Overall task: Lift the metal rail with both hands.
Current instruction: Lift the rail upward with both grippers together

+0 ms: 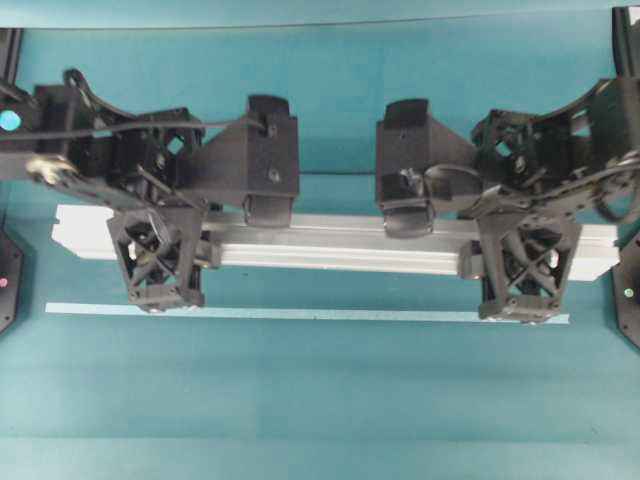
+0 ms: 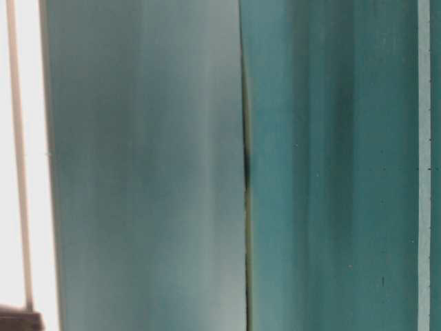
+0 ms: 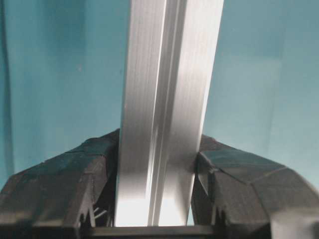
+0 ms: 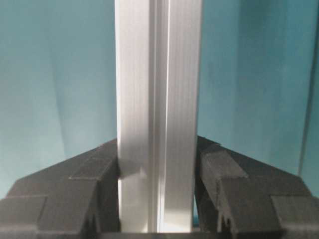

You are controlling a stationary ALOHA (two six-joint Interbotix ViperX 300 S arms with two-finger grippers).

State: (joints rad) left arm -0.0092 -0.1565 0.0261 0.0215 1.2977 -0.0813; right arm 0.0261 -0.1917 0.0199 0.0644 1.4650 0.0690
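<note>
Metal rail (image 1: pixel 330 245) runs level between both arms. Left hand (image 1: pixel 160 262) clamps it near its left end, fingers (image 3: pixel 60 184) pressed to both sides; right hand (image 1: pixel 528 268) clamps it near the right end. Teal tabletop (image 1: pixel 320 390) lies beneath, tape strip (image 1: pixel 300 313) just in front of both hands.

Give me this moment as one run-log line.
phase: rail gripped | left gripper: shut on metal rail near its left end | right gripper: shut on metal rail near its right end | tape strip: on table

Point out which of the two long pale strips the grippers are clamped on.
The metal rail, the thick grooved silver bar; the thin flat tape strip lies untouched nearer the bottom edge.
</note>
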